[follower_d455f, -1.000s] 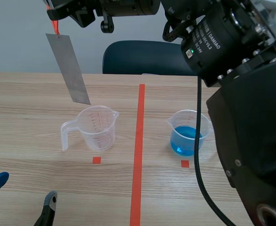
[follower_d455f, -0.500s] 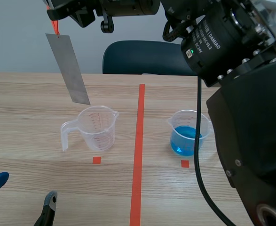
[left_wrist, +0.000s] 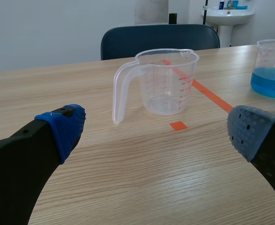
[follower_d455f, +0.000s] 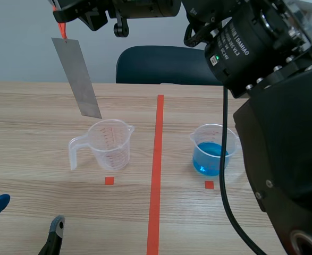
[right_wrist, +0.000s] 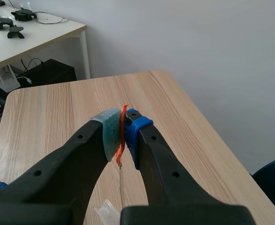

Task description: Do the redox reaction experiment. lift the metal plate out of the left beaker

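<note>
A grey metal plate (follower_d455f: pixel 77 77) hangs tilted from an orange-red string (follower_d455f: pixel 61 27), its lower corner just above the rim of the clear left beaker (follower_d455f: pixel 110 144). My right gripper (follower_d455f: pixel 59 11), reaching across the top from the right, is shut on the string (right_wrist: pixel 121 133); in the right wrist view the plate shows only as a thin edge under the pads. The empty left beaker (left_wrist: pixel 168 82) stands ahead of my open left gripper (left_wrist: pixel 157 129), which stays low at the near left (follower_d455f: pixel 23 215).
A second beaker (follower_d455f: pixel 214 150) holding blue liquid stands right of the red tape line (follower_d455f: pixel 156 164). A dark blue chair (follower_d455f: pixel 163 65) sits behind the table's far edge. The right arm's bulk (follower_d455f: pixel 283 133) fills the right side.
</note>
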